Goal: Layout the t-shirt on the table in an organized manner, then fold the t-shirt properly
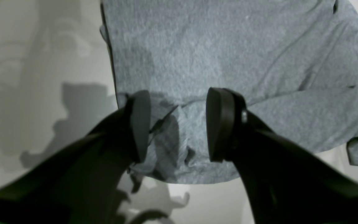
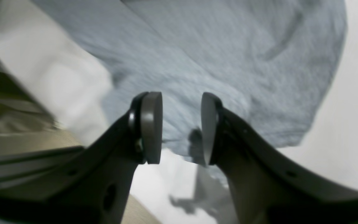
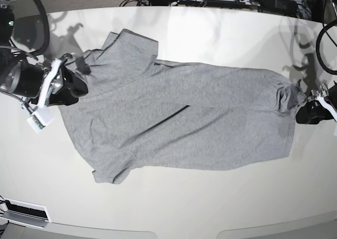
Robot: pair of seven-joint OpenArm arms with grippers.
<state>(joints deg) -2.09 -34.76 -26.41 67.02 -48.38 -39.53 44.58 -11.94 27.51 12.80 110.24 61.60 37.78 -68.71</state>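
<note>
While lettering stays unseen, t-shirt (image 3: 179,118) lies flat.

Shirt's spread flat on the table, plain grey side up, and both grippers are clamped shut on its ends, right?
Not quite. Both the left gripper and the right gripper have their jaws apart, as the wrist views show. The shirt does lie spread on the table, plain grey side up.

I can read no text, label, brand, number or sign anywhere. The t-shirt (image 3: 179,118) lying on my worktop (image 3: 210,197) shows only plain grey cloth, with no lettering facing up in any view.
</note>
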